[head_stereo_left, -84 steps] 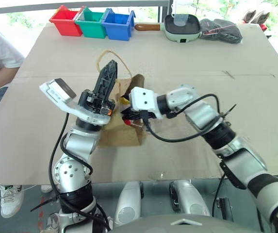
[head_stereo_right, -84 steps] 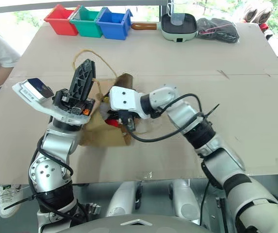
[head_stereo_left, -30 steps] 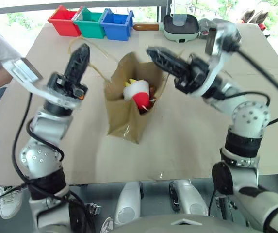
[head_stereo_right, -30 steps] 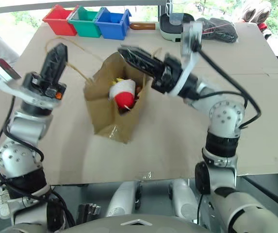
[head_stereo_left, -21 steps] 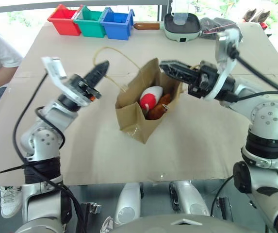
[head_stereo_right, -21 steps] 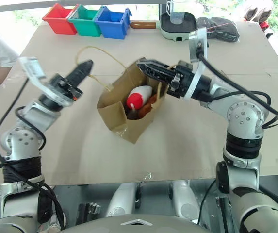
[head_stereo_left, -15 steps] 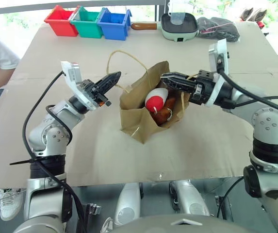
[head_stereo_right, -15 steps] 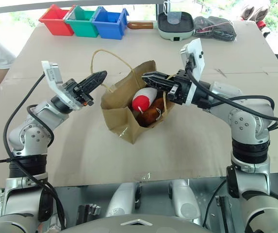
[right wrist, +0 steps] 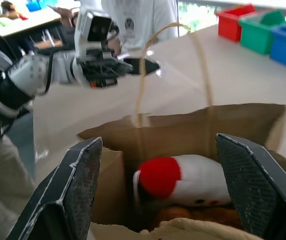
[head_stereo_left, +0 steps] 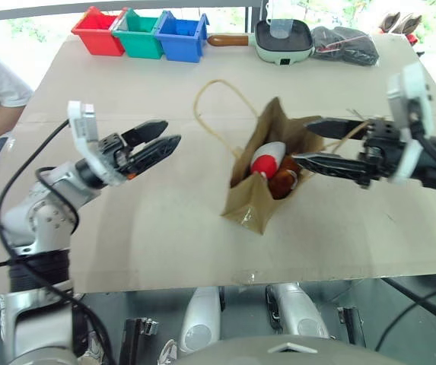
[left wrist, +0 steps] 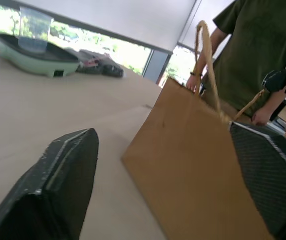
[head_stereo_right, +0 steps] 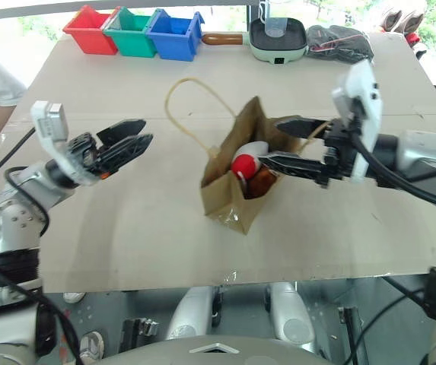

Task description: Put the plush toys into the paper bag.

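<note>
Paper bag, brown, standing open at centre frame on the table, one cord handle looping toward the upper left. Inside it: red-and-white plush toy lying over the orange-brown plush toy. Left gripper, left of centre, jaws parted, empty, well apart from the bag. Right gripper, at the bag's right edge, jaws spread, holding nothing. Red, green, blue bins along the upper left.

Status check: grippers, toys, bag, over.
Left gripper and right gripper open, jaws empty. Both plush toys inside the paper bag. Bag standing on the table, its right handle caught over the right gripper.
</note>
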`<state>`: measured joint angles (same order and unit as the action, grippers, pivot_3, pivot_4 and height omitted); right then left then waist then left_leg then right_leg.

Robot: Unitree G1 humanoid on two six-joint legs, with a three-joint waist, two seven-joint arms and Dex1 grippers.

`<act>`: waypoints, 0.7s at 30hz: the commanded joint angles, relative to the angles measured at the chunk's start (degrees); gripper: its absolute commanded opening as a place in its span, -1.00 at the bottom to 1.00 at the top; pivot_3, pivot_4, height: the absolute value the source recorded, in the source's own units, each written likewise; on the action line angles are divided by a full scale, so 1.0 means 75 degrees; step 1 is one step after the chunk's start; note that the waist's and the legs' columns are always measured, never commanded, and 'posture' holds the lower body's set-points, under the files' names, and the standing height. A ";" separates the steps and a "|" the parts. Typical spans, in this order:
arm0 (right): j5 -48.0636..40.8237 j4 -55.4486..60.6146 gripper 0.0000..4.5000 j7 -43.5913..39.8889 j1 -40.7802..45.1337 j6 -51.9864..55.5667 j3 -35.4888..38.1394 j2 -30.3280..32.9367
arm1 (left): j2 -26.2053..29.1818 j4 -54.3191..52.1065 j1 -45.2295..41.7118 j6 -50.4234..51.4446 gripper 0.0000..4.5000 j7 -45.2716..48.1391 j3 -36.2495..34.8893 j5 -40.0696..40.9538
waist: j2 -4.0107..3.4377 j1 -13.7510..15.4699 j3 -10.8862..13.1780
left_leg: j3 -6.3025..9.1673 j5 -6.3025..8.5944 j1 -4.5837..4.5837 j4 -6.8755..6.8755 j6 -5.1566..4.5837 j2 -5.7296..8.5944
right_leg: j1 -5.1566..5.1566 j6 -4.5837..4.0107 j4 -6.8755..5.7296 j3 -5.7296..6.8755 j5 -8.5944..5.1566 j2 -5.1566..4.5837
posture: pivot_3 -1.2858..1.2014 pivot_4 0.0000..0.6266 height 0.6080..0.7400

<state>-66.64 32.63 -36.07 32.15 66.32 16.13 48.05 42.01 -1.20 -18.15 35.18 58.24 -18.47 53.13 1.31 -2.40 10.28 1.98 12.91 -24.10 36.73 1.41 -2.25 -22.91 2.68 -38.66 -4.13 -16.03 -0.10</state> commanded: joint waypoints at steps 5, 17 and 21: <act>-0.0553 0.0460 0.56 0.0796 -0.0197 -0.0257 -0.0374 -0.0139 | -0.0348 -0.1138 0.0515 -0.0343 0.97 0.0071 0.0519 -0.0551 | 0.0002 0.0021 -0.0001 | -0.0003 -0.0001 0.0010 0.0011 0.0000 -0.0002 | 0.0009 0.0001 -0.0003 -0.0004 0.0000 0.0001 | 0.03 -0.52 1.00; -0.1582 0.1071 0.56 0.1346 -0.3051 -0.0480 0.1496 0.0495 | -0.0551 -0.2173 0.0899 -0.0070 0.97 0.0177 0.1220 -0.0727 | 0.0007 0.0092 -0.0003 | 0.0005 0.0000 -0.0022 0.0018 -0.0001 0.0000 | -0.0001 0.0002 0.0008 0.0003 0.0001 0.0003 | 0.03 -0.52 1.00; -0.1687 0.1353 -0.04 0.1214 -0.4165 -0.0687 0.2263 0.0643 | -0.0472 -0.2418 0.1006 -0.0009 1.00 0.0287 0.1375 -0.0733 | 0.0008 0.0087 -0.0004 | 0.0005 0.0000 -0.0013 0.0020 -0.0001 -0.0001 | 0.0005 0.0005 0.0007 0.0003 -0.0001 0.0005 | 0.03 -0.52 1.00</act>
<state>-78.12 40.86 -26.12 1.64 62.94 29.88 52.05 37.82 -16.69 -10.49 35.30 59.37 -8.27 46.90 1.38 -1.75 10.25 2.01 12.91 -24.19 36.91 1.40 -2.25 -22.87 2.73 -38.60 -4.11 -16.04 -0.05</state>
